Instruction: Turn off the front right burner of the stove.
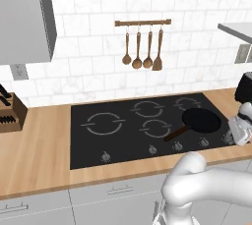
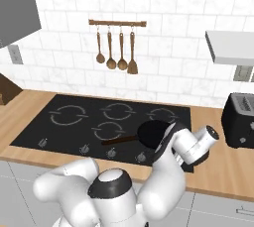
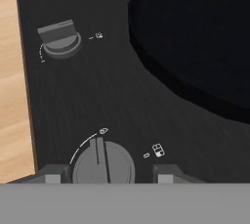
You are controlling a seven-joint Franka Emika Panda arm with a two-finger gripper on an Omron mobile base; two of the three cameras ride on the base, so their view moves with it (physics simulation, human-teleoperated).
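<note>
Straddling knob (image 3: 103, 163) | gripper (image 3: 105, 175) fingers either side | contact unclear

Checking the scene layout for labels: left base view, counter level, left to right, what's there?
knife block → stove → frying pan → the gripper at the stove's right end, with a black toaster behind it at the right edge.

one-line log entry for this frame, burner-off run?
phase: at knob | gripper: open, fingertips either side of knob, no contact seen | pan on stove
</note>
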